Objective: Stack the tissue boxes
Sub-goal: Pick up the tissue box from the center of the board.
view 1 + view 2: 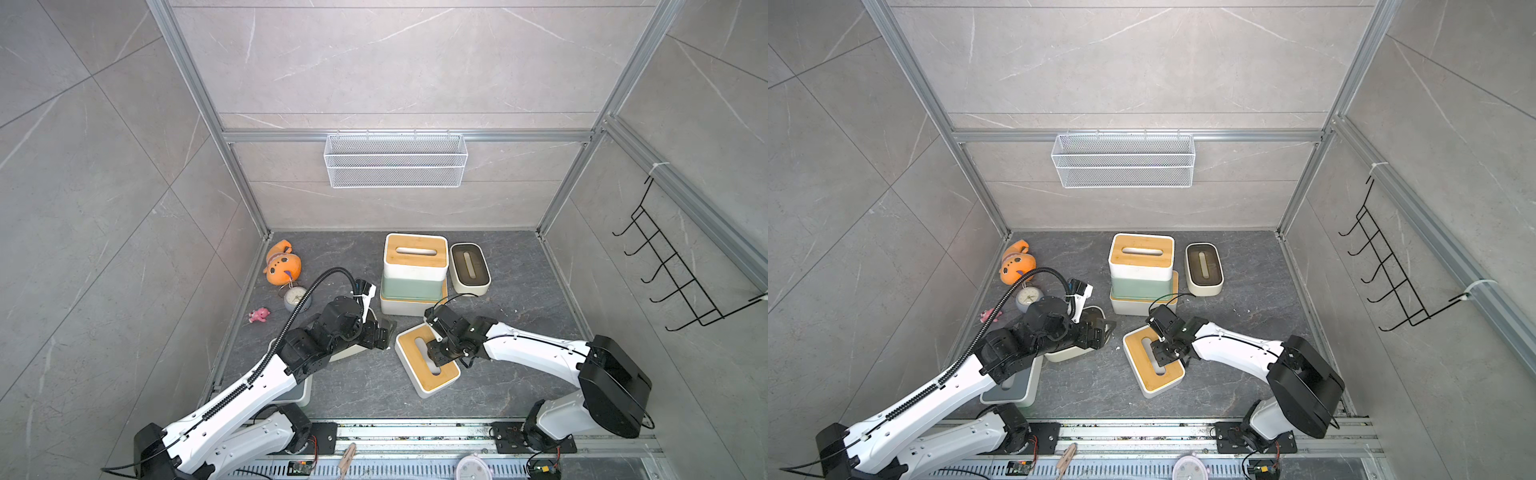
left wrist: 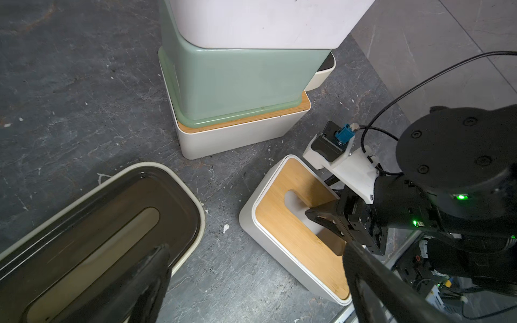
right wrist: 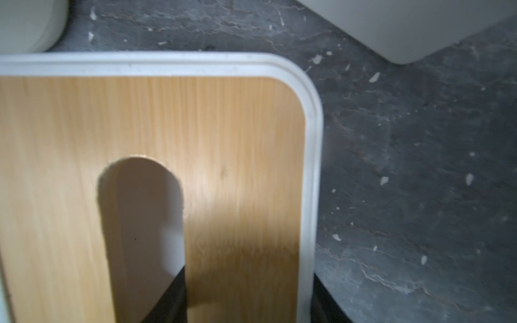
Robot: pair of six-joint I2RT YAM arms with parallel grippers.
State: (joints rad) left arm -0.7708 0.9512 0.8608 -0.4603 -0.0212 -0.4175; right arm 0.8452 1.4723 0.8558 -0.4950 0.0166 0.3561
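The loose tissue box (image 1: pixel 409 351), white with a bamboo lid, lies askew near the centre of the tabletop (image 1: pixel 357 386). The right tool (image 1: pixel 435 352) covers much of its slot. One finger (image 3: pixel 170 302) dips into the slot and the other sits outside the long wall. The right wrist view is blurred and cuts both fingers off, so I cannot tell whether they pinch the lid.

Just beyond stands a stack: a bamboo-lidded bottom box (image 1: pixel 399 307), a pale green box (image 1: pixel 411 289), then a bamboo-lidded top box (image 1: pixel 415 262). A cream box (image 1: pixel 478 270) with a brown lid stands just right of the stack.

To the left, the left tool (image 2: pixel 256 251) is released, its fingers wide apart over a second cream box (image 2: pixel 84 212). That box is mostly hidden under the arm in both top views. Nearer, a grey-lidded box (image 1: pixel 1013 392) shows only partly beneath that arm.
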